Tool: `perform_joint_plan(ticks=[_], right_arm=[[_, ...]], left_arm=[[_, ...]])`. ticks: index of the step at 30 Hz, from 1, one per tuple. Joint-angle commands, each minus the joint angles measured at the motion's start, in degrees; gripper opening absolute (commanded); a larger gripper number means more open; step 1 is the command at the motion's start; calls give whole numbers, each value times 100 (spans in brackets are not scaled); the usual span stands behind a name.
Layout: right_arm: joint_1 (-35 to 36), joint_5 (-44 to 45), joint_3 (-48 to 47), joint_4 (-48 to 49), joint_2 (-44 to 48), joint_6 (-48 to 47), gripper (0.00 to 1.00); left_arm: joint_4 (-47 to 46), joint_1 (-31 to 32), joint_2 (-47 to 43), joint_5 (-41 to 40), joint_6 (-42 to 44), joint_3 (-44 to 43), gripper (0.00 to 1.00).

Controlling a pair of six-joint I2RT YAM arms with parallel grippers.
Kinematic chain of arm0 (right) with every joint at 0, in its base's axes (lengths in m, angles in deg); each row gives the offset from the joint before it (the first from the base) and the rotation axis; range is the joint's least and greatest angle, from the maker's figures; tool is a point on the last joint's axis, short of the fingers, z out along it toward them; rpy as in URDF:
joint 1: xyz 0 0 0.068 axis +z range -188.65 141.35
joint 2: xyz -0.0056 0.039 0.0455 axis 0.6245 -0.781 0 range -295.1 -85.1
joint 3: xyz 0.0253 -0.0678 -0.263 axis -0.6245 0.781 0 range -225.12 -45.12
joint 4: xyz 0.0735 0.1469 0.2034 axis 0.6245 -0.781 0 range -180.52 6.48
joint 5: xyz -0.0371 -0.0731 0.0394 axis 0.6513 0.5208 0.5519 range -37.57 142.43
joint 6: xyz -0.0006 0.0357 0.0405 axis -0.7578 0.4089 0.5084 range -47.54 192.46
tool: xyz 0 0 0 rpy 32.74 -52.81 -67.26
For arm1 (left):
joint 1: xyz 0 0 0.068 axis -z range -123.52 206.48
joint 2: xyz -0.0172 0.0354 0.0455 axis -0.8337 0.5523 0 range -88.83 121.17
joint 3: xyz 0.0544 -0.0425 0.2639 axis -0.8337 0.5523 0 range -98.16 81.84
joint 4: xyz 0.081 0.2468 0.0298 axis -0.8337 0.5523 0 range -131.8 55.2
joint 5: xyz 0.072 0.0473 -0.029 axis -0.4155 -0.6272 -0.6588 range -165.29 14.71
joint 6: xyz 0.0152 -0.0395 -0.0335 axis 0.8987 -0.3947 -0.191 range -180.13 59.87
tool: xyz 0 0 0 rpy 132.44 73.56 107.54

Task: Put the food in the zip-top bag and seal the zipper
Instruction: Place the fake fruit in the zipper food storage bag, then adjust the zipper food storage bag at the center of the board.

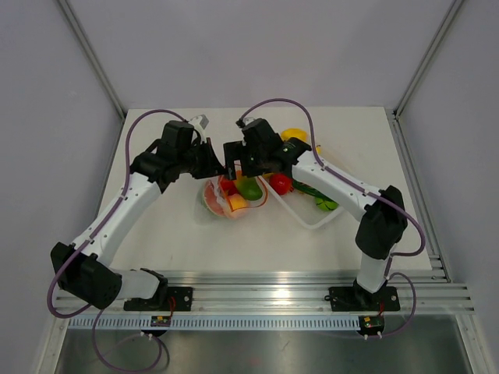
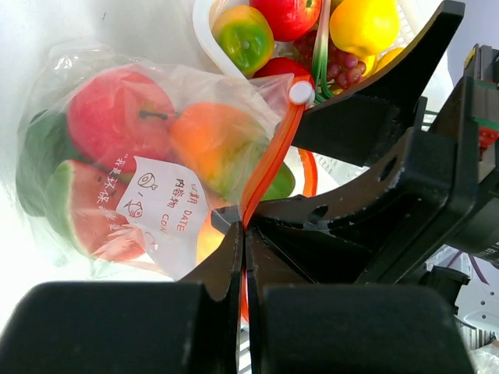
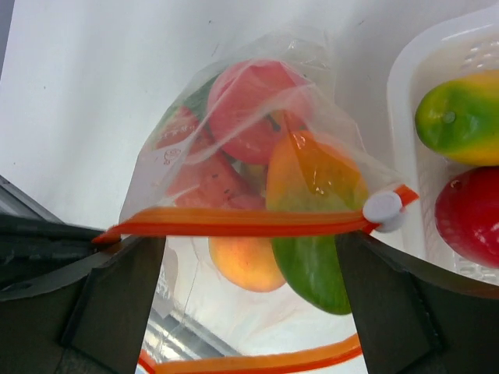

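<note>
Your left arm's gripper [image 2: 244, 253] has its two black fingers pressed together on the thin orange-red zipper strip [image 2: 269, 160] of the clear crinkly plastic zip-top bag [image 2: 168, 206]. It pinches the strip at the end away from the small white slider tab [image 2: 300, 93].

Your right arm's gripper [image 3: 249, 257] has its fingers well apart, one below each end of that strip. The slider sits just above the finger nearer the tray, but you cannot tell from these views whether they touch. The pinched strip runs straight and taut. A second orange-red strip [image 3: 257, 362] curves well apart from it, so the bag's mouth gapes open.

The bag lies on the white table [image 1: 156, 234] near its middle, under both wrists, with its right side just beside the white rectangular plastic tray [image 1: 312, 222].

Glossy plastic toy fruits [image 2: 156, 148] already fill the bag:
- a red apple [image 2: 117, 109]
- a red watermelon slice with green rind [image 2: 74, 206]
- an orange-and-green mango [image 3: 312, 226]
- a peach-coloured fruit [image 3: 242, 261]

More fruit sits in the tray to the right:
- a yellow-green mango [image 3: 460, 117]
- a red fruit [image 3: 468, 214]
- a yellow lemon [image 2: 362, 23]
- a bunch of dark red grapes [image 2: 343, 66]
</note>
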Motion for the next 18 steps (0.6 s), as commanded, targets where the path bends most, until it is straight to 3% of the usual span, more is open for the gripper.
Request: perform_joint_plan(ticks=[1,5,10,18], right_arm=[[67,76,94,167,746,-56,98],[41,559,491,62,1221,-302,94],[-144,693,1229,34,1389,-163,73],[-232,630,1231,-79,846,-109,69]], left_arm=[[-336,34,-161,248,-22,4,0],[-319,34,-161,248,-13,-14,0],[-301,34,-161,222,-4,-23,0],[-152,34,-179,64,57,-102,0]])
